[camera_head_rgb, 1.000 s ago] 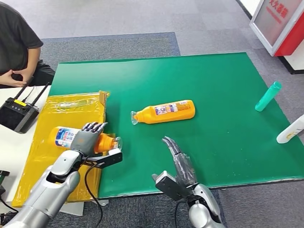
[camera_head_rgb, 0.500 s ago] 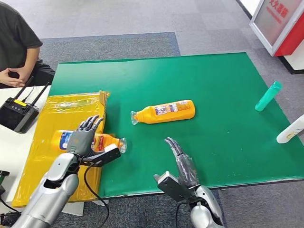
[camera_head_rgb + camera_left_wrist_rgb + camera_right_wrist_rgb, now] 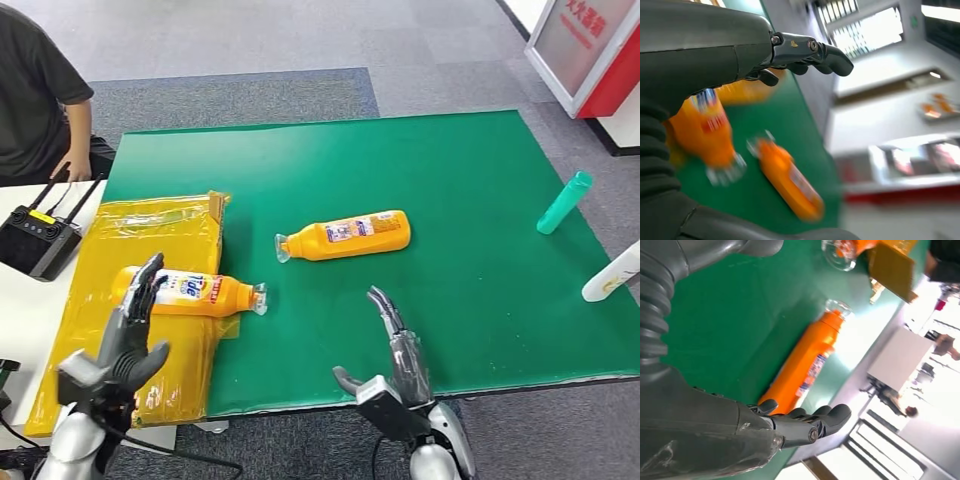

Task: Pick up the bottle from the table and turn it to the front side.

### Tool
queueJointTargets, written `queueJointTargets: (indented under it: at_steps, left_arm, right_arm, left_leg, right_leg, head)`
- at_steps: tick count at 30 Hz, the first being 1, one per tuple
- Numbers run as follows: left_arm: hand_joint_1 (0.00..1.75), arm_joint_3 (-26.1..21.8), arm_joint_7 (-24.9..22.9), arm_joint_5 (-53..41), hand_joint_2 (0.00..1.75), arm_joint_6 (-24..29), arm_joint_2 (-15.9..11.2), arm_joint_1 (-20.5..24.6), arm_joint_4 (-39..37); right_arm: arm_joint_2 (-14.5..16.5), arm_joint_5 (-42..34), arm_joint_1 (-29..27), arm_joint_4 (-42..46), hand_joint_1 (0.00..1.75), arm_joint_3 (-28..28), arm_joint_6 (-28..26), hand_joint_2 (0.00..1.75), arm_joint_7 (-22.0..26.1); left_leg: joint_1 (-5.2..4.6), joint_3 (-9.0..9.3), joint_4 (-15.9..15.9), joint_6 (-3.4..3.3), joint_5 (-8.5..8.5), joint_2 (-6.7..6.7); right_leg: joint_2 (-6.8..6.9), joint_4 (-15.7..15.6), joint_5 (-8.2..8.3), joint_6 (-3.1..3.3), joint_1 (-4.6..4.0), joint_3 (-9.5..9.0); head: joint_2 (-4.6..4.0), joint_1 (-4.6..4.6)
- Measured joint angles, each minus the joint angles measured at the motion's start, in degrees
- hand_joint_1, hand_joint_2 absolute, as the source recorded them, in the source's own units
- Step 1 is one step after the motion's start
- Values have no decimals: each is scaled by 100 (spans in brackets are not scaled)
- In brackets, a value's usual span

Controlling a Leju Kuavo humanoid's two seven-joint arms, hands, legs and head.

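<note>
An orange bottle [image 3: 185, 291] with a clear cap lies on its side on the yellow bag [image 3: 98, 340], label up, cap over the green mat [image 3: 453, 200]. My left hand [image 3: 128, 335] hovers open just in front of it, holding nothing. The same bottle [image 3: 704, 130] appears blurred in the left wrist view. A second orange bottle [image 3: 347, 236] lies on its side mid-mat, its cap pointing left. My right hand [image 3: 396, 355] is open near the mat's front edge, short of that bottle [image 3: 806, 365], fingers extended.
A teal bottle [image 3: 564, 203] and a white bottle [image 3: 611, 274] stand at the mat's right edge. A black remote controller [image 3: 34, 240] sits on the white table at left, where a person [image 3: 38, 90] sits. A red and white stand [image 3: 589, 45] is at the far right.
My left hand let go of the orange bottle and drew back toward me. The bottle now lies on the yellow bag with its label showing. My right hand shifted slightly right.
</note>
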State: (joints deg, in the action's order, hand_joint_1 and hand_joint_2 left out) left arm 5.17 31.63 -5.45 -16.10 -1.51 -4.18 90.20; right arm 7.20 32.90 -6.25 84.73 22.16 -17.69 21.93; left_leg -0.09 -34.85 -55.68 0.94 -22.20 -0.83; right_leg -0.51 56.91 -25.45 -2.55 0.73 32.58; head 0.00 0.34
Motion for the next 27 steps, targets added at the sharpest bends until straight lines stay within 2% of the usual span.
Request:
queueJointTargets:
  at_steps: [1, 3, 7, 11, 15, 24, 27]
  left_arm:
    - [0, -137, 231, 519, 175, -550, 74, -140, 20]
    - [0, -416, 507, 948, 175, -1217, 245, -396, 20]
    - [0, -809, 697, 946, 175, -1692, 587, -712, -74]
    - [0, -1028, 714, 529, 175, -1596, 875, -880, -203]
    - [0, -1089, 714, 334, 175, -1498, 1032, -959, -246]
    - [0, -1173, 716, 287, 175, -1468, 1172, -995, -303]
    - [0, -1179, 716, 167, 175, -1300, 1180, -998, -310]
  right_arm:
    - [-13, -90, -56, 62, 0, 7, -70, 175, 119]
    - [-39, -228, -184, 210, 0, 43, -201, 175, 283]
    - [-94, -291, -393, 457, 0, 170, -444, 175, 415]
    - [-148, -331, -571, 640, 0, 290, -748, 175, 461]
    - [-174, -410, -647, 741, 0, 330, -831, 175, 496]
    - [-210, -441, -695, 830, 0, 365, -837, 175, 510]
    - [-215, -580, -695, 834, 0, 372, -822, 175, 547]
  left_leg:
    - [0, 0, 0, -1, -2, 0]
    - [0, 0, 0, -4, -8, 0]
    - [0, 2, 0, -5, -13, -1]
    - [0, 5, 0, -2, -15, -1]
    - [0, 6, 0, -2, -15, -1]
    - [0, 6, 0, -2, -15, -1]
    - [0, 6, 0, -2, -15, -1]
  right_leg:
    - [0, 0, -1, 0, 0, 0]
    - [1, -1, -7, -2, 0, 0]
    - [2, -2, -14, -5, 0, -1]
    - [1, -2, -14, -5, 0, -4]
    - [2, -2, -14, -5, 0, -6]
    - [2, -2, -14, -5, 0, -6]
    - [2, -2, -14, -5, 0, -6]
  head:
    - [0, 0]
    - [0, -1]
    - [0, -1]
    - [0, 0]
    - [0, 0]
    - [0, 0]
    - [0, 1]
